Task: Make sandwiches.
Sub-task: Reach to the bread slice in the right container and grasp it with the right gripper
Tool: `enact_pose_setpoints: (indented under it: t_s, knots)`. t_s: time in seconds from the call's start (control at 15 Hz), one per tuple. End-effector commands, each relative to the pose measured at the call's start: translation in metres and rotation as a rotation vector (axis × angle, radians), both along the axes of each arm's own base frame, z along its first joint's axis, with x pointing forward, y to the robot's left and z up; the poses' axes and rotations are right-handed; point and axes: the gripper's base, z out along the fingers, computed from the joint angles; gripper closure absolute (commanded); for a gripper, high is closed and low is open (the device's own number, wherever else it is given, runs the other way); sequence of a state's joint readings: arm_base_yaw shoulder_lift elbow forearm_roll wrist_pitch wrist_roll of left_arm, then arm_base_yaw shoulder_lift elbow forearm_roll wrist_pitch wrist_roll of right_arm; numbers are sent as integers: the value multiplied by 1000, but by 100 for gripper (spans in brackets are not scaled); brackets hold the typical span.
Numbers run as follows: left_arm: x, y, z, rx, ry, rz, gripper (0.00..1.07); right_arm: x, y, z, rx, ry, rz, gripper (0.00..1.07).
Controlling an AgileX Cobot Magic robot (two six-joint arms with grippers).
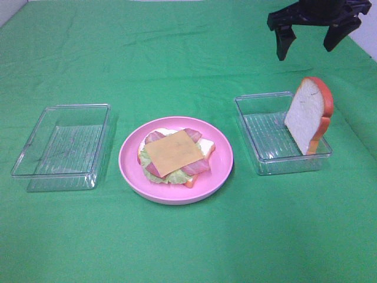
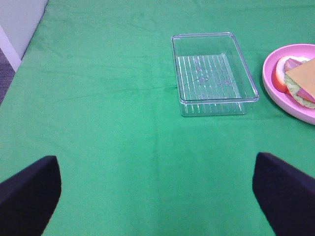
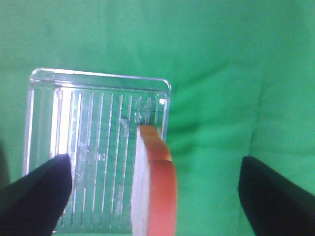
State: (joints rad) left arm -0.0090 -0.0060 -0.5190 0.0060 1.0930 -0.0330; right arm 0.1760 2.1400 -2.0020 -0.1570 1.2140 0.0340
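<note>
On the pink plate [image 1: 131, 171] lies an open sandwich [image 1: 175, 154]: a bread slice, lettuce, bacon strips and a yellow cheese slice [image 1: 174, 152] on top. A second bread slice [image 1: 306, 115] stands on edge in the right clear tray [image 1: 265, 138], leaning on its right wall. My right gripper [image 1: 306, 50] hangs open above and behind that tray, holding nothing. In the right wrist view the bread slice [image 3: 153, 187] shows between the spread fingers of the right gripper [image 3: 157, 196], well below them. My left gripper [image 2: 157, 196] is open and empty; the plate [image 2: 269, 86] and sandwich [image 2: 300, 81] show at that view's edge.
An empty clear tray [image 1: 65, 144] sits left of the plate, and the same tray [image 2: 206, 73] appears in the left wrist view. Green cloth covers the whole table. The left arm is out of the exterior view.
</note>
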Motion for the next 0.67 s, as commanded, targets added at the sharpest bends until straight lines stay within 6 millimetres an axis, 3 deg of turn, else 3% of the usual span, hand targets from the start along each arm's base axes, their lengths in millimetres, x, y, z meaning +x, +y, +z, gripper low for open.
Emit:
enact_pose_setpoints:
  t_s: [0.07, 0.33, 0.67]
  knots:
    - [-3, 0, 1, -2, -36, -3, 6, -16, -19, -18, -1, 187, -45, 19]
    - [-3, 0, 1, -2, -36, -3, 6, -27, -20, -49, 31, 282, -45, 19]
    - [-3, 0, 1, -2, -36, -3, 6, -32, -20, -70, 40, 296, -40, 20]
